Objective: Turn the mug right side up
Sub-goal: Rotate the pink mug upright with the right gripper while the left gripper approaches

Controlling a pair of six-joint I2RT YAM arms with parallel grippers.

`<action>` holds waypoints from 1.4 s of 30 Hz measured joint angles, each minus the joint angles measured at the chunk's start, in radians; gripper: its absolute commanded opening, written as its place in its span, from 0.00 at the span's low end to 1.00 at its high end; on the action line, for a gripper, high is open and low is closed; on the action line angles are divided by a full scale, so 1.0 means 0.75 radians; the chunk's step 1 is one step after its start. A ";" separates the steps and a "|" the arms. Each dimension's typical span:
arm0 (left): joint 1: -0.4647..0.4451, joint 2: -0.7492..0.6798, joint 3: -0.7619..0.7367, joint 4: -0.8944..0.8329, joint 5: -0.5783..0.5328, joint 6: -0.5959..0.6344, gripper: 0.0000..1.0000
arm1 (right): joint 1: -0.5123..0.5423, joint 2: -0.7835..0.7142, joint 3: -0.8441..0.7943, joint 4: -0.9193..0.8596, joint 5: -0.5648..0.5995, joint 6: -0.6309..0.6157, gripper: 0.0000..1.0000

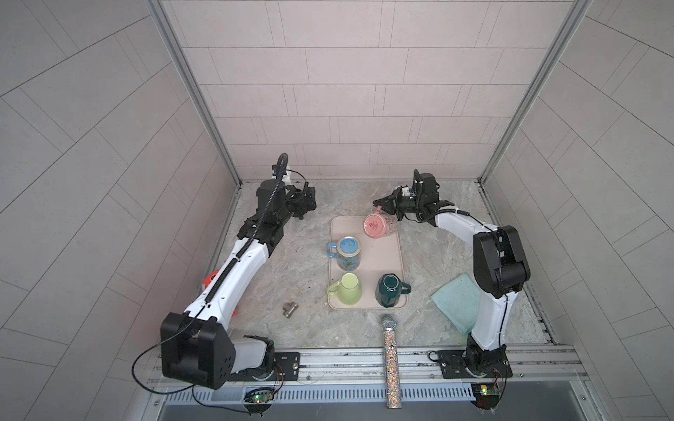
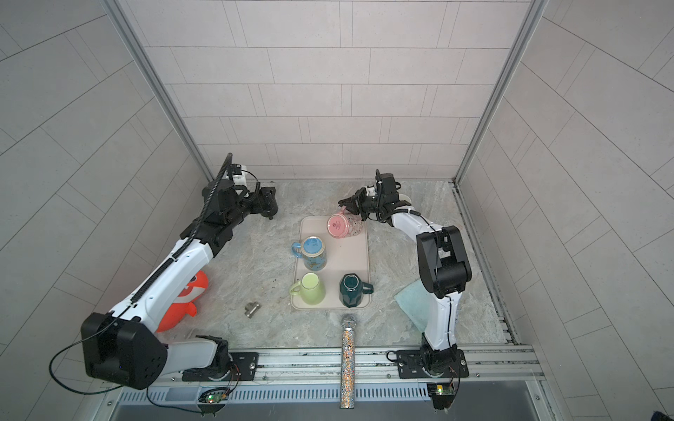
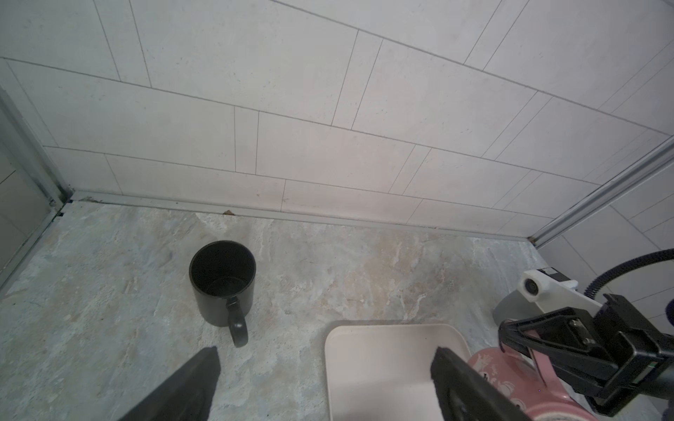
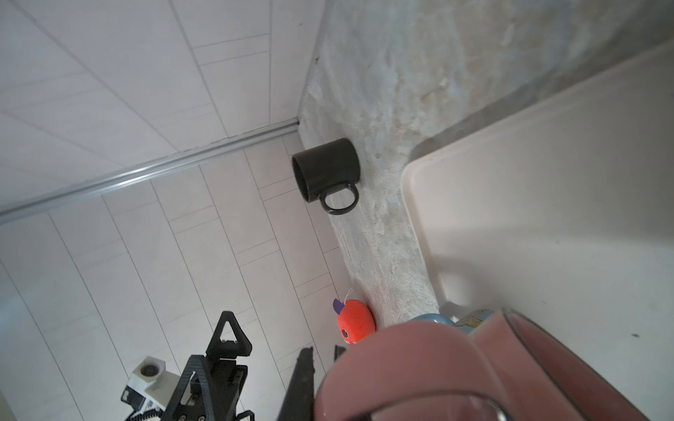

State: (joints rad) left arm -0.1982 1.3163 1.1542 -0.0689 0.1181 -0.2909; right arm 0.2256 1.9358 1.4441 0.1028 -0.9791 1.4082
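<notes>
- The pink mug [image 1: 378, 226] is at the far right corner of the tray [image 1: 379, 262]. It is tilted, and its base faces up and toward the camera in both top views. I cannot tell if its rim touches the tray.
- The right gripper [image 1: 380, 208] is clamped on the handle of this mug, at the far side of it.
- The left gripper [image 1: 305, 207] has its jaws wide apart and holds nothing. It hangs over the table at the far left, well apart from the tray.
- Risk 1: the grip is only on the thin handle. When the wrist turns, the heavy body can swing around the pads, or slip out and fall on the tray.
- Risk 2: the blue mug [image 1: 348, 251] stands near, mouth down. A wide swing of the pink mug can knock it.
- Risk 3: the mug is close to the tray's raised edge. If it comes down on that edge, it can tip over onto the table.
- Risk 4: if the jaws open before the base is flat, the mug can roll.
- Writing: the base of the pink mug has 1 small round mark, too small to read. The left wrist view shows white drawings on its side, but no words. I see no brand anywhere.
</notes>
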 measured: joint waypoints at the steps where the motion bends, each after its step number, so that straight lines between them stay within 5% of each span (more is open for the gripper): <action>1: 0.000 0.006 0.018 0.004 0.016 -0.007 0.96 | 0.007 0.000 0.016 0.008 -0.009 -0.038 0.00; 11: -0.001 0.141 0.254 -0.022 0.189 -0.075 0.92 | 0.105 -0.110 0.059 -0.141 -0.010 -0.660 0.00; 26: -0.038 0.378 0.553 -0.170 0.678 -0.243 0.83 | 0.404 -0.428 0.229 -0.701 0.383 -1.820 0.00; 42: -0.121 0.359 0.679 -0.555 0.891 -0.077 0.81 | 0.477 -0.427 0.262 -0.919 0.642 -2.208 0.00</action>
State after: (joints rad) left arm -0.2890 1.5856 1.6634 -0.4850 0.7864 -0.3485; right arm 0.5835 1.6154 1.6405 -0.5865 -0.4973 -0.2478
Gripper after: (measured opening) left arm 0.814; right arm 0.081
